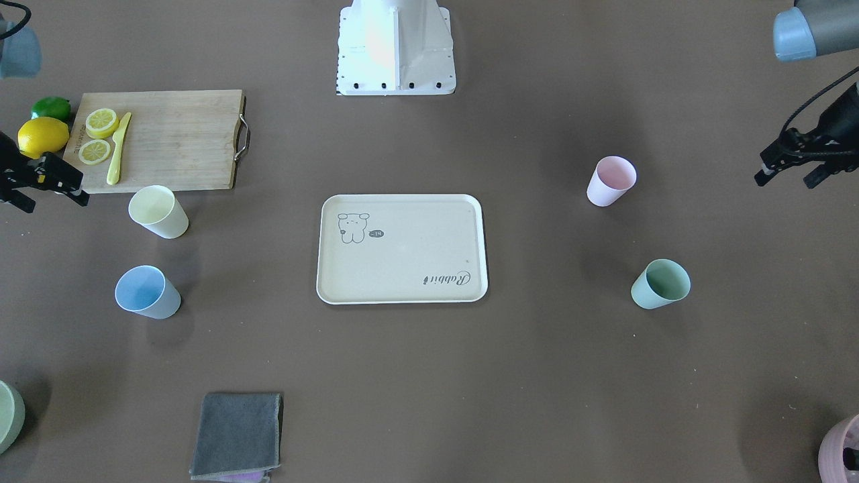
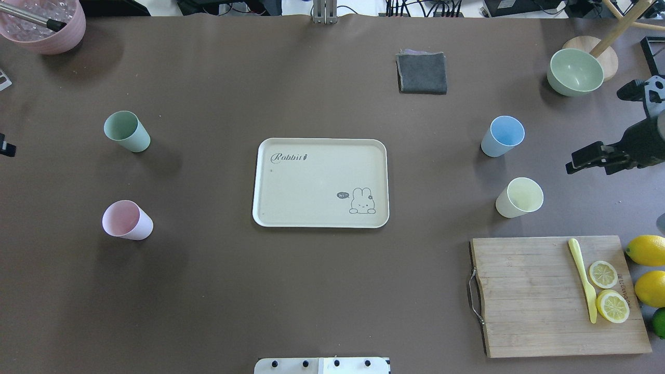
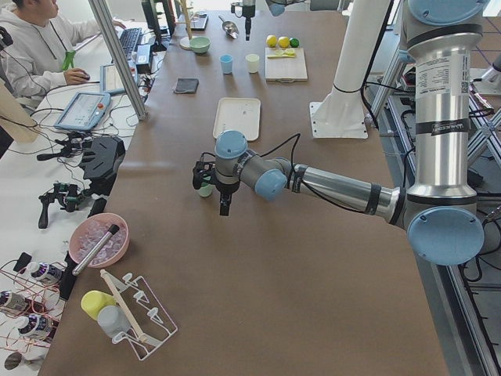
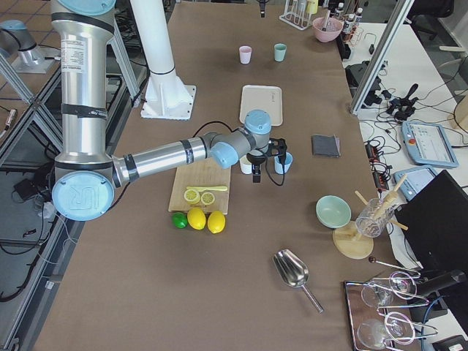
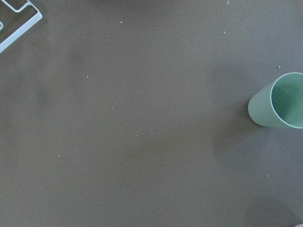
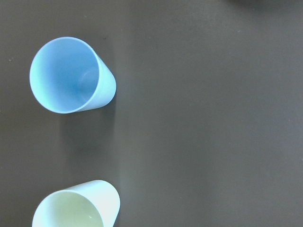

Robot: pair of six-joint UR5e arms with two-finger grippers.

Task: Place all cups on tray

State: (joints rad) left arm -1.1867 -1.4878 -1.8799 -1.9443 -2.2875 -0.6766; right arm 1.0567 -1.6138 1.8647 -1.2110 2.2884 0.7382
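Observation:
The cream tray [image 1: 402,198] lies empty at the table's middle, also in the overhead view [image 2: 321,141]. The pale yellow cup [image 2: 519,197] and light blue cup [image 2: 503,136] stand upright right of it. The pink cup [image 2: 127,220] and mint green cup [image 2: 127,131] stand left of it. My right gripper [image 2: 589,167] hovers open and empty beyond the yellow and blue cups, near the table's right edge. My left gripper [image 1: 785,181] hovers open and empty outside the pink and green cups. The left wrist view shows the green cup [image 5: 279,100]. The right wrist view shows the blue cup [image 6: 71,75] and the yellow cup [image 6: 78,205].
A wooden cutting board [image 2: 535,296] with lemon slices and a yellow knife [image 2: 583,278] lies near the yellow cup, with whole lemons [image 2: 647,250] beside it. A grey cloth [image 2: 422,72], a green bowl [image 2: 574,71] and a pink bowl [image 2: 44,23] sit along the far side.

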